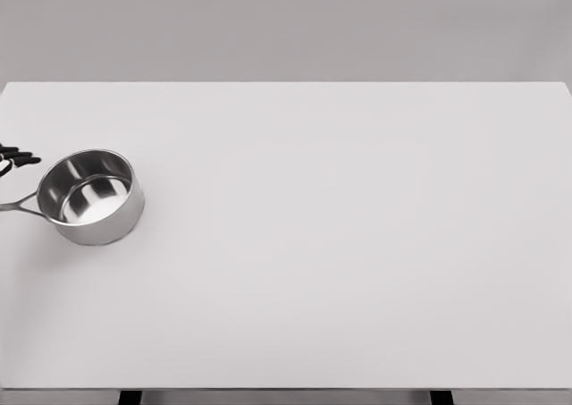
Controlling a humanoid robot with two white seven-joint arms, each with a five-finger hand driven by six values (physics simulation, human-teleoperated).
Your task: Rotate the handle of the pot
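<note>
White table (pixel 357 244), pot (pixel 90 197) near left edge, open expanse rightward.

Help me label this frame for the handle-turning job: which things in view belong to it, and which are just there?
Belongs to the job:
- steel pot, upright near the table's left edge
- pot handle, pointing left out of frame
- dark fingers at the left edge, just above the handle

Just there:
- white table

The left hand (pixel 12 159) and pot handle (pixel 18 206) are cut off at the left edge.
</note>
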